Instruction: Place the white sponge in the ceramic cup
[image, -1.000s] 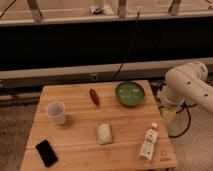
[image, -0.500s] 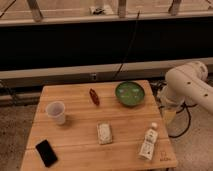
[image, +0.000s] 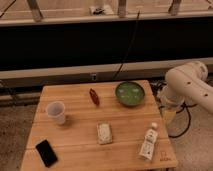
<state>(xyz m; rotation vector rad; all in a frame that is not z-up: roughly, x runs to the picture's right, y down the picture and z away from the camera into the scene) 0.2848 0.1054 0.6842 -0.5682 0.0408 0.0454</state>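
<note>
At the table's (image: 75, 145) near left corner lay a black phone (image: 46, 152), and near the right edge stood a white bottle (image: 148, 144), leaning slightly. The white sponge (image: 104, 133) lay flat near the middle, its long axis running near to far. Left of it and farther back, well apart, the ceramic cup (image: 56, 112) stood upright, showing only its pale inside. Farther still lay a red object (image: 93, 96), then the green bowl (image: 130, 93), its inside green with pale flecks. The gripper (image: 169, 113) hung off the right edge, fingers apart, gripping nothing.
</note>
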